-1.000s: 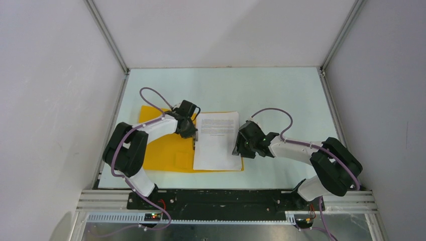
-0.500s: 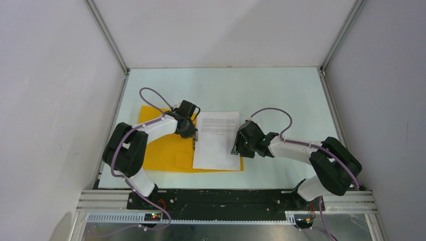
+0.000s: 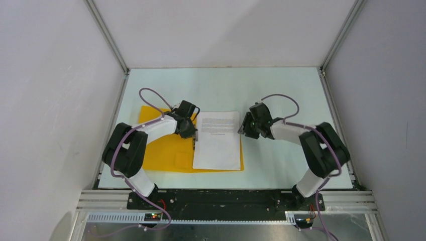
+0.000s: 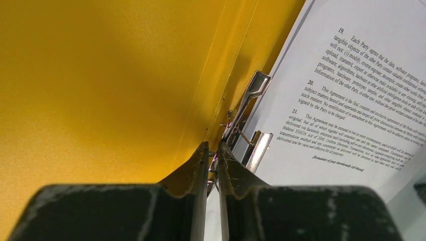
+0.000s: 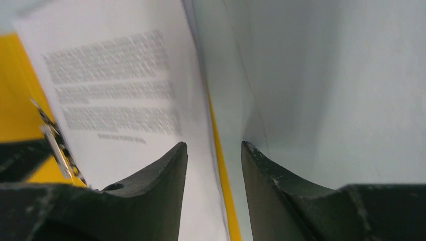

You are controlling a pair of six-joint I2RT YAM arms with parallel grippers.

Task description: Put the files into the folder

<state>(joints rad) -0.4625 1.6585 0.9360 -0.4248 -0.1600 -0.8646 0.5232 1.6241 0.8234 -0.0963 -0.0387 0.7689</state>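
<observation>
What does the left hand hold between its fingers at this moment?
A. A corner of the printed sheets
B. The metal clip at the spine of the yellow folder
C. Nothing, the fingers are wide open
B: in the left wrist view the left hand is closed on the metal clip at the spine of the open folder; the files lie beside it, not pinched.

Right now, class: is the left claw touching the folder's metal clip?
Touching. The left wrist view shows the left claw pinched shut on the metal clip at the folder spine.
</observation>
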